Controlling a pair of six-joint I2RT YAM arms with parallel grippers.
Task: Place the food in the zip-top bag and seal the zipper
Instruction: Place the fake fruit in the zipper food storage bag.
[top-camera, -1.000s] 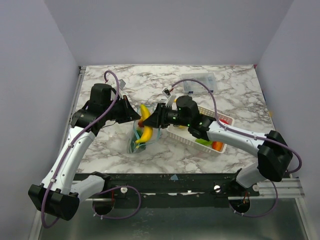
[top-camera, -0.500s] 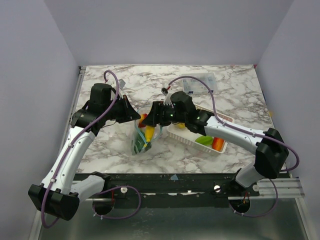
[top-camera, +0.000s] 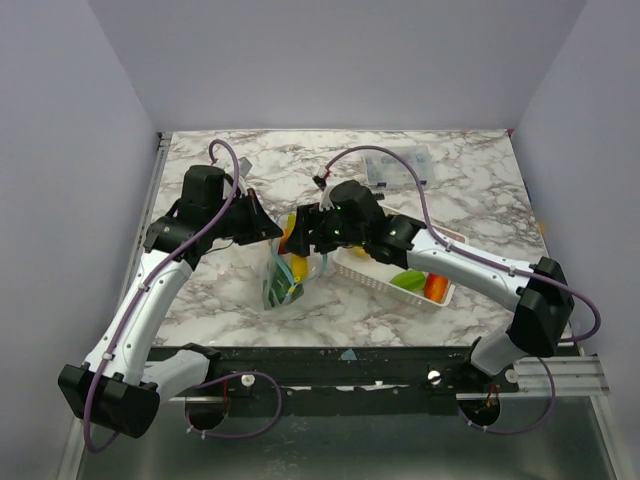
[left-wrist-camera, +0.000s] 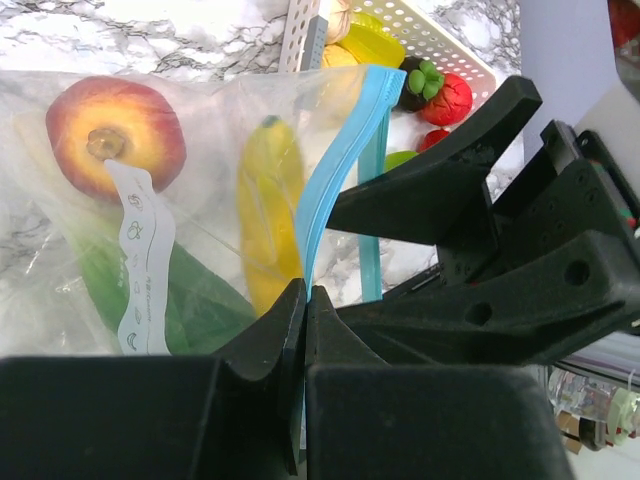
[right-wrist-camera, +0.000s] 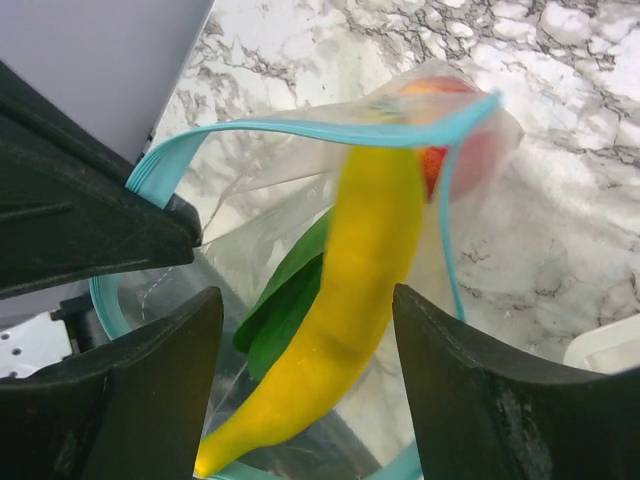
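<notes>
The zip-top bag (top-camera: 283, 283) is being held up by its mouth over the marble table (top-camera: 200, 170), just left of the white basket (top-camera: 372, 280). Its mouth is gaping open. Inside it I'm seeing a red-and-yellow round fruit (left-wrist-camera: 115, 140), a green leafy piece (left-wrist-camera: 195, 305) and a yellow banana (right-wrist-camera: 360, 290). The banana is lying lengthwise through the mouth, its upper end near the round fruit. The light-blue zipper (right-wrist-camera: 300, 128) is looping around the banana.

My left gripper (left-wrist-camera: 303, 310) is pinching the zipper's edge, its fingers pressed together on the strip. My right gripper (right-wrist-camera: 305, 320) is sitting at the mouth with its fingers (right-wrist-camera: 130, 400) spread either side of the banana. One finger is clear of it; I can't tell whether the other is touching.

More food is lying in the basket: yellow pieces (left-wrist-camera: 370, 42), a red one (left-wrist-camera: 450, 100), a green one (top-camera: 407, 279) and an orange one (top-camera: 434, 288). A small clear box (top-camera: 397, 163) is sitting at the far side, well apart.
</notes>
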